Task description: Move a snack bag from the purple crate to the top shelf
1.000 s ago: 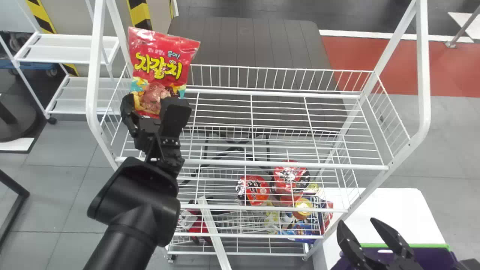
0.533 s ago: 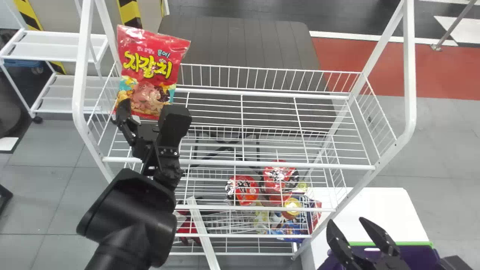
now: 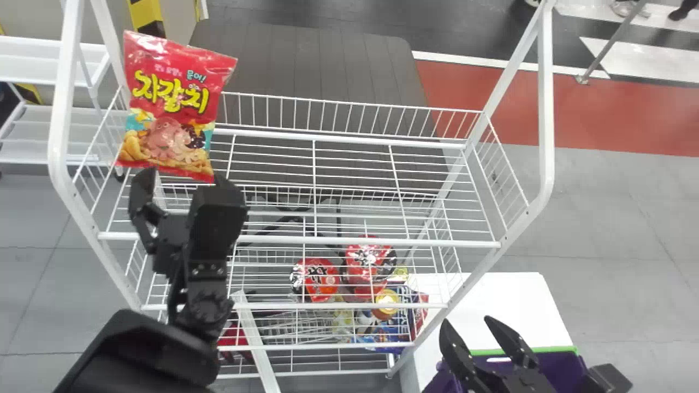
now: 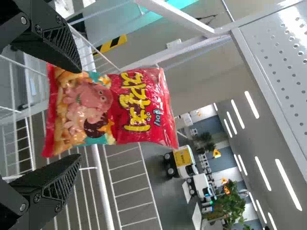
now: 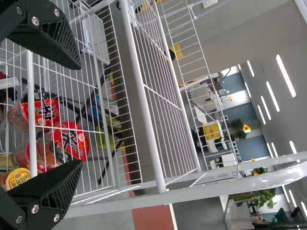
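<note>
The red snack bag (image 3: 177,103) is upright at the left end of the top shelf (image 3: 349,240), tilted slightly. My left gripper (image 3: 179,184) stands open just in front of the bag's lower edge, apart from it. In the left wrist view the bag (image 4: 110,108) shows beyond the spread fingers of the left gripper (image 4: 79,114), with nothing held. My right gripper (image 3: 467,323) is parked open over the purple crate (image 3: 557,368) at the lower right; in its wrist view, this gripper (image 5: 79,116) holds nothing.
White posts (image 3: 65,109) and wire rims enclose the top shelf. Red packages (image 3: 322,279) lie on a lower level. A white table (image 3: 497,305) bears the crate, and another white rack (image 3: 49,60) stands at the left.
My left gripper has let go of the bag and drawn back from its lower edge. The head view has turned, so the rack appears farther left. The right gripper remains by the crate.
</note>
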`<action>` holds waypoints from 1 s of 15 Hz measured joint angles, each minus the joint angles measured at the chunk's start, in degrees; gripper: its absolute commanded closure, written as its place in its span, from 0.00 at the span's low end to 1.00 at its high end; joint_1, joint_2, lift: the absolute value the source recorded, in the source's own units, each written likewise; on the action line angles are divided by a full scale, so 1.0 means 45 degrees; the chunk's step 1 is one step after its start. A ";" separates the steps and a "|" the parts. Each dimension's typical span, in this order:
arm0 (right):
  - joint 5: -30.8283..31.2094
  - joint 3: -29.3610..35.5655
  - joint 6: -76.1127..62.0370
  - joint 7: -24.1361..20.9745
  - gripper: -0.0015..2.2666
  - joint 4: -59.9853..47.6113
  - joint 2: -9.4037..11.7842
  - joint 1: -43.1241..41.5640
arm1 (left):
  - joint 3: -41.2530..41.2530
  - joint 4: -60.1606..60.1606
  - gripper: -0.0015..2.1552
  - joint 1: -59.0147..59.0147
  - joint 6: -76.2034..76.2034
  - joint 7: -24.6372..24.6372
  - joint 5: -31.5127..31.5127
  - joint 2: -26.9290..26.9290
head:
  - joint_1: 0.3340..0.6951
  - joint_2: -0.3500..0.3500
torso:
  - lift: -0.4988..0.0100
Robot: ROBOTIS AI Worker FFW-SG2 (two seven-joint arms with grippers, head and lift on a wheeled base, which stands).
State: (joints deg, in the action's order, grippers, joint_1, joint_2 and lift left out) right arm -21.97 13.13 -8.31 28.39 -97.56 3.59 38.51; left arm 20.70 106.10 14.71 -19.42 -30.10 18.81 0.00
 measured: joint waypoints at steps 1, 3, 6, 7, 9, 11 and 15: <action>0.0002 0.0005 0.0005 0.0000 0.06 -0.0078 -0.0001 -0.0002 | -0.0225 0.0257 0.11 0.0341 0.0019 0.0010 -0.0056 0.0000 | 1.00 0.24 | 0.98; 0.0016 -0.0002 0.0140 0.0000 0.06 -0.0288 -0.0011 0.0008 | -0.0798 0.0699 0.11 0.0962 0.0183 0.0023 -0.0226 0.0000 | 1.00 0.28 | 0.98; 0.0065 -0.0010 0.0476 -0.0038 0.06 -0.0647 -0.0033 0.0034 | -0.1611 0.1538 0.11 0.2085 0.0827 0.0089 -0.0570 0.0000 | 1.00 0.36 | 0.98; 0.0144 -0.0029 0.0606 -0.0114 0.06 -0.0812 -0.0061 0.0046 | -0.1821 0.1752 0.11 0.2447 0.1155 0.0090 -0.0689 0.0015 | 1.00 0.37 | 0.98; 0.0376 -0.0148 0.0710 -0.0394 0.06 -0.1280 -0.0101 0.0099 | -0.2291 0.1937 0.11 0.2874 0.1695 0.0212 -0.1005 0.0078 | 1.00 0.42 | 0.98; 0.0900 -0.0522 0.0717 -0.0852 0.06 -0.2099 -0.0170 0.0231 | -0.3041 0.1633 0.11 0.3007 0.2375 0.0942 -0.1537 0.0112 | 1.00 0.48 | 0.98; 0.1826 -0.1612 0.0641 -0.1642 0.06 -0.3724 -0.0230 0.0493 | -0.4290 0.0387 0.11 0.2840 0.4342 0.2359 -0.2202 0.0135 | 1.00 0.64 | 0.98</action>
State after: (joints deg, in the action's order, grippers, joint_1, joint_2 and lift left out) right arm -13.75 5.87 -5.42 21.00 -114.31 2.56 40.72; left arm 1.39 107.84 27.49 0.12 -19.48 8.90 0.61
